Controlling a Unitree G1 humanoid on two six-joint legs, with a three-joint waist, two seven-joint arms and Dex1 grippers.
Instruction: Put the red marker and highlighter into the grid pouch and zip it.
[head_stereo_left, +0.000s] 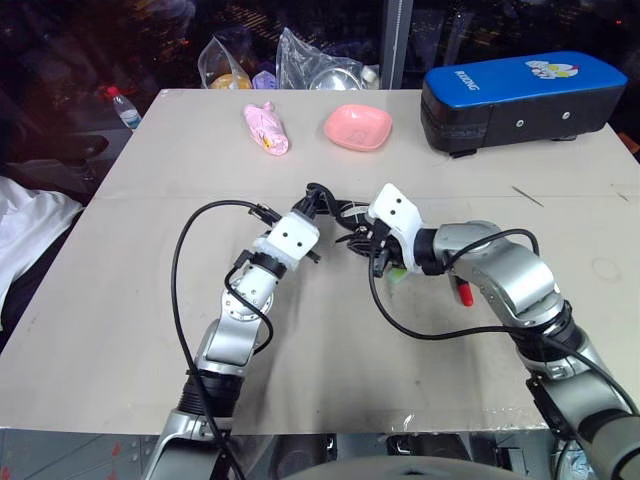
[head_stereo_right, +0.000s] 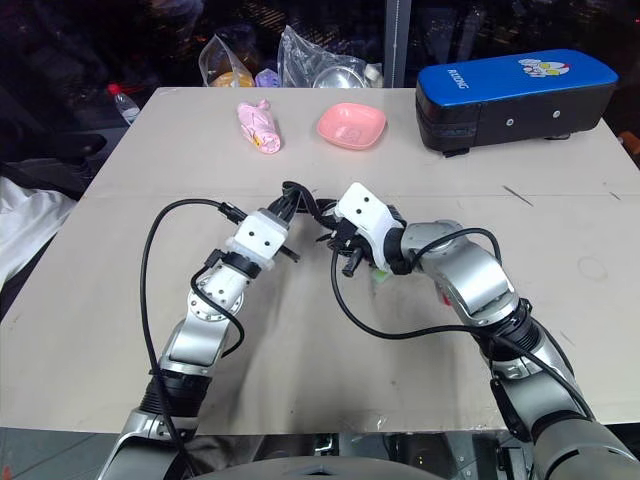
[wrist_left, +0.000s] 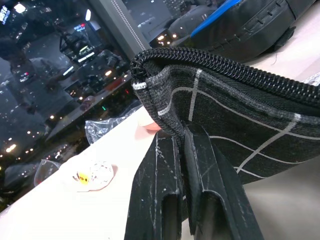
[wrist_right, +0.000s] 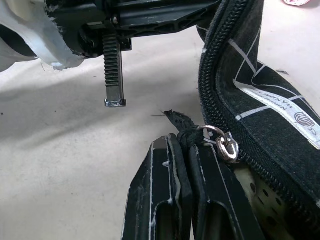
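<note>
Claws (wrist_right: 182, 150) pinching woven, white-gridded black fabric pouch (wrist_left: 240, 115).

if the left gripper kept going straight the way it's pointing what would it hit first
Probably the right gripper, right ahead. The left gripper is already shut on the grid pouch, so it would push the pouch along; depth is uncertain.

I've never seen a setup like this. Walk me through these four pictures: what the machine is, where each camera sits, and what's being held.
It is a two-armed humanoid robot. Two pictures come from cameras in its head, looking down at a table; the other two sit on its wrists. The left gripper is shut on a corner of the grid pouch. The right gripper is shut on the zipper pull. Under the right arm, a red marker tip peeks out. Farther back lie a pink bowl and a blue-and-black case.
</note>
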